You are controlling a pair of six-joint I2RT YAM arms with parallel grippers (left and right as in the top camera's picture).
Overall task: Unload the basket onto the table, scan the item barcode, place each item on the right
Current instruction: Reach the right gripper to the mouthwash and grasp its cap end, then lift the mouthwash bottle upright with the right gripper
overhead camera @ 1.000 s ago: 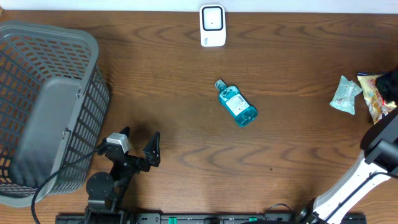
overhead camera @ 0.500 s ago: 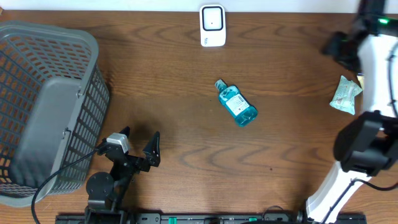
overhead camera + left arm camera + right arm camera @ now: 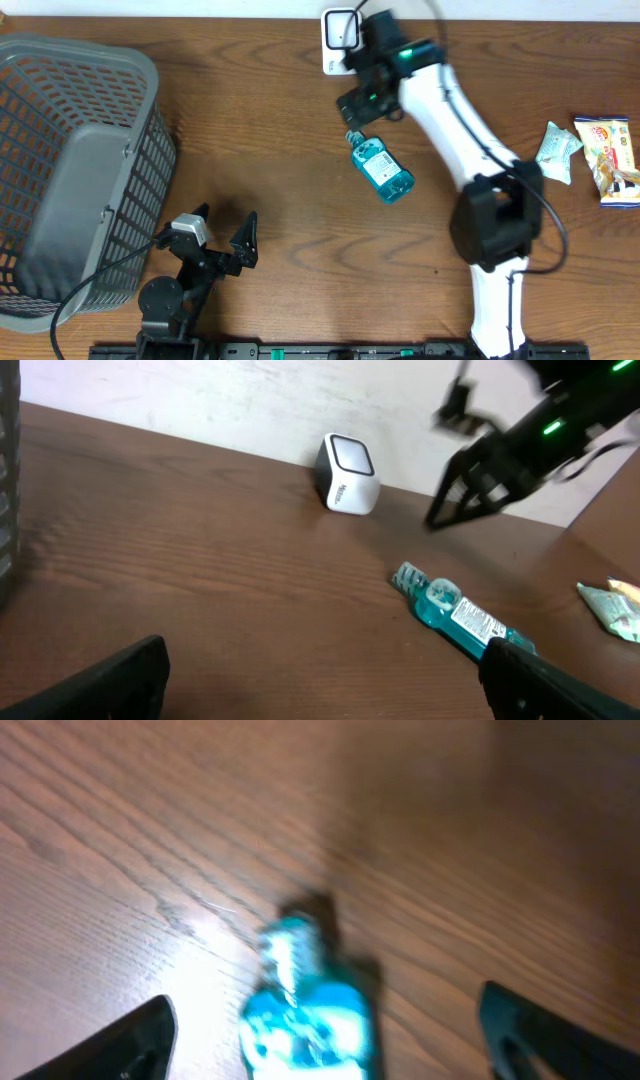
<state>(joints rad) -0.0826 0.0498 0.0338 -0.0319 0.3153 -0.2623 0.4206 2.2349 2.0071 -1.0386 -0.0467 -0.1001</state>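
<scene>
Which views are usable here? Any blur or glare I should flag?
Right wrist: heavy motion blur, the clear blue plastic bottle is smeared and its label unreadable, with a glare patch on the brown wooden table. Left wrist: bottle sharp, but the right gripper is blurred. Overhead: sharp except for the blurred right arm, and evenly lit.

Blue bottle (image 3: 381, 168) — lying flat (cap toward scanner (image 3: 341, 41)).

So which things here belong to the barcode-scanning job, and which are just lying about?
Job: blue mouthwash bottle, white barcode scanner, right tool, open over the bottle.
Lying about: grey basket, pale green packet, yellow snack packet, open left tool.
</scene>
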